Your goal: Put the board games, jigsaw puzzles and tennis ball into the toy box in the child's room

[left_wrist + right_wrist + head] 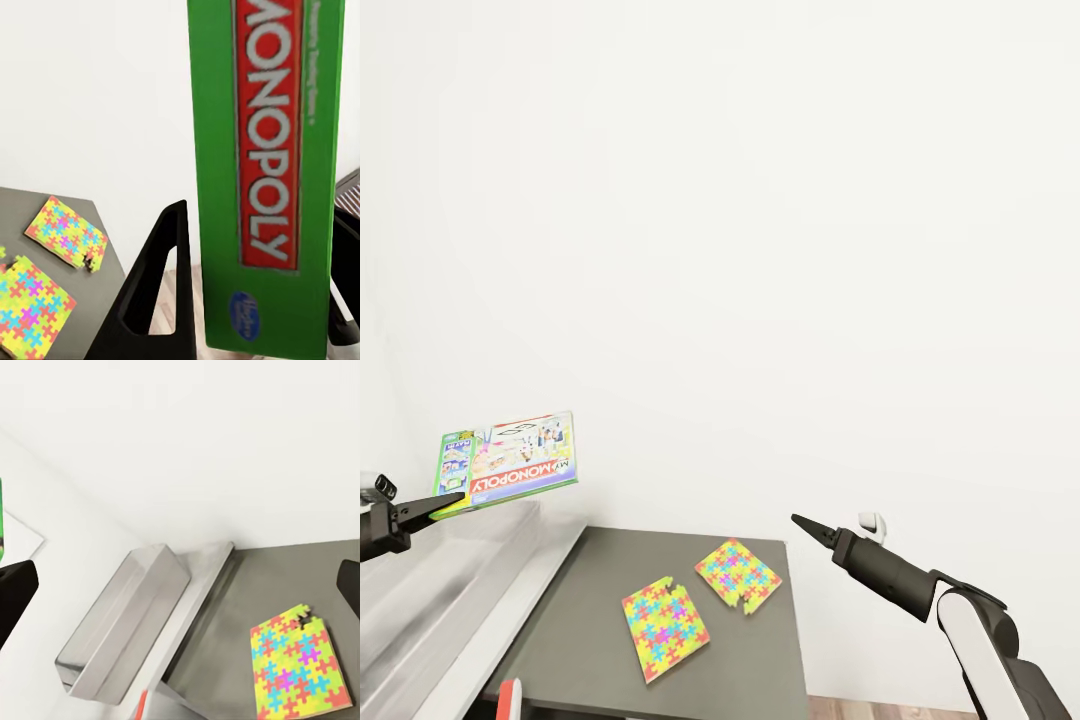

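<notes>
Overhead, a bare white wall (760,200) takes up most of the head view. Below it, from about 6 to 8 o'clock, lies the dark grey surface (590,640), with the paler surface (510,620) adjoining it toward 8 o'clock. On that pale top sits the toy box (430,590), shiny silver, its low walls flared.

Next in size: the Monopoly board game (510,462), green-edged, held in the air at roughly 9 o'clock, above the toy box's far end. The left gripper (445,500) pinches it by one edge; in the left wrist view the box stands on edge between the black fingers (161,285). Probably held so it can be lowered flat into the bin.

Two jigsaw puzzles (663,630) (737,574) lie flat on the dark surface near 6 o'clock, just beside each other, untouched.

Right gripper (807,527) hovers near 4 o'clock, above the surface's far corner, carrying nothing. Its jaws look pressed together to a point in the head view, though the wrist view shows dark tips at either edge, so I cannot tell for certain.
</notes>
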`<state>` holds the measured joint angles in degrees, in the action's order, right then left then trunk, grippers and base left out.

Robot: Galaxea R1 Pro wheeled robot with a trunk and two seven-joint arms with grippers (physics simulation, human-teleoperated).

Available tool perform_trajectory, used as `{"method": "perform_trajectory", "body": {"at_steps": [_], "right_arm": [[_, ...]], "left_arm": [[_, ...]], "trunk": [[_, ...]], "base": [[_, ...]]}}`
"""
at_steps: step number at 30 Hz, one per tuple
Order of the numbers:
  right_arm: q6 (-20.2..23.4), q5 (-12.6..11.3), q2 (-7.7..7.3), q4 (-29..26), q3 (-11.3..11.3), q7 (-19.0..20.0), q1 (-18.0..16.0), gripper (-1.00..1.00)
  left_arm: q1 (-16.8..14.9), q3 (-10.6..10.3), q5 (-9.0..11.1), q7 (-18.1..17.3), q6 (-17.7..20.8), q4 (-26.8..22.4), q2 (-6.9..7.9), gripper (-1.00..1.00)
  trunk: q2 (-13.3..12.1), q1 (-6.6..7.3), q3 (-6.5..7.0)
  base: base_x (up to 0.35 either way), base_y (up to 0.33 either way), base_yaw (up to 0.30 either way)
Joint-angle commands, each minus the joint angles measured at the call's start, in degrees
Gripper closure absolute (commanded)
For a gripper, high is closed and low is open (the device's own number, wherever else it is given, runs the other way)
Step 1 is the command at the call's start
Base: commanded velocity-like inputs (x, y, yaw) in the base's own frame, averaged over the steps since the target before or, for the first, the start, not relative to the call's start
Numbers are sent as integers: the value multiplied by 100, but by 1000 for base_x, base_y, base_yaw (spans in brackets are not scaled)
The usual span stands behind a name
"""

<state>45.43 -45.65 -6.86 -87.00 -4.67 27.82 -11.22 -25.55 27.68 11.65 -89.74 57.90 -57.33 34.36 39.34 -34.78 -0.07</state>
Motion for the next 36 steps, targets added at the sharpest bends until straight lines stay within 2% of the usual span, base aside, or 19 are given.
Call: {"method": "perform_trajectory", "body": {"at_steps": [1,17,25,36], "right_arm": [[37,-6,1,-1,-8,13,-3,-100],[37,2,10,-1,-8,6,-3,-100],[37,-2,6,-1,-11,7,-3,-100],[37,-5,-43,2,-20,13,-3,-100]], "left_arm": [[0,0,-5,-26,57,3,1,100],[2,0,-5,-26,60,3,-6,100],[0,0,-5,-26,60,3,-8,100],[0,0,-11,-26,59,3,-7,100]], "trunk": [[3,-2,-1],[3,-2,-1],[3,-2,21],[3,-2,23]], "base": [[1,158,0],[15,21,2],[0,0,170],[0,25,17]]}}
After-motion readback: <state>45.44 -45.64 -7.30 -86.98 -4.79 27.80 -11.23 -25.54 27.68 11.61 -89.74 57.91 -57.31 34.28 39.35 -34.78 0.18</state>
